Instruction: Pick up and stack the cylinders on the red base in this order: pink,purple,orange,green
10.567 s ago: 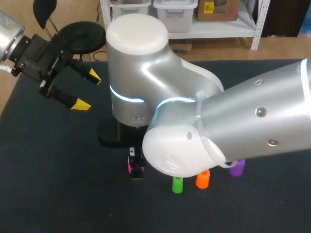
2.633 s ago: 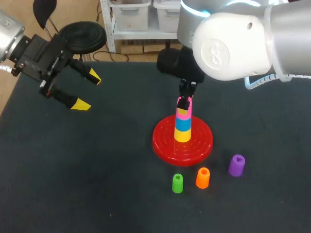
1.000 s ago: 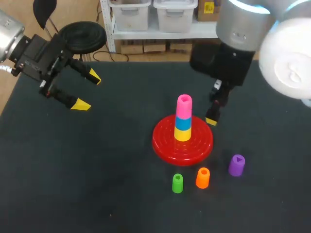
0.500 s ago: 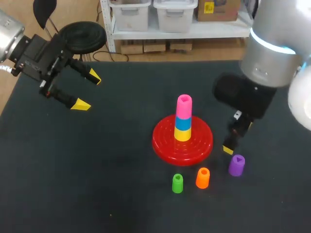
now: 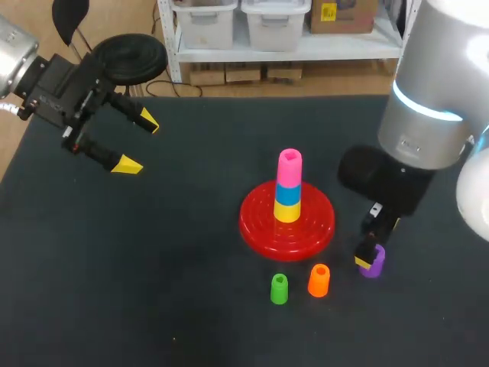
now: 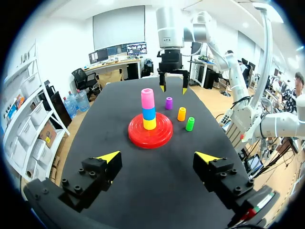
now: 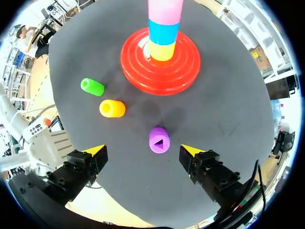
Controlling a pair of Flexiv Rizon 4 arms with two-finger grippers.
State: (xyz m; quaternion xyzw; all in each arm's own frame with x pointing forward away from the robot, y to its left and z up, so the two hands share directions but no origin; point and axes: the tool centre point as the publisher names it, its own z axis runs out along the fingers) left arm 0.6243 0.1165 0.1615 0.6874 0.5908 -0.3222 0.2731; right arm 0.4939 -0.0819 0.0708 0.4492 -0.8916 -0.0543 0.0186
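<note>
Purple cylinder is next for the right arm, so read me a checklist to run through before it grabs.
1. Pink cylinder seated topmost over the red base: ok.
2. Right tool open: ok.
3. Purple cylinder upright, just ahead of the right tool, roughly between its fingers: ok.
4. Orange cylinder apart from the purple cylinder: ok.
5. Right tool low enough to close: not yet.
6. Left tool open, far from the red base: ok.

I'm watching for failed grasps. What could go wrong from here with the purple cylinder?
1. The purple cylinder sits a little off-centre between the open fingers of the right gripper; closing may shove or tip it.
2. The orange cylinder stands close by; a descending finger could knock it.
3. The pink cylinder is a small, high target; a misaligned purple one might slip off.
</note>
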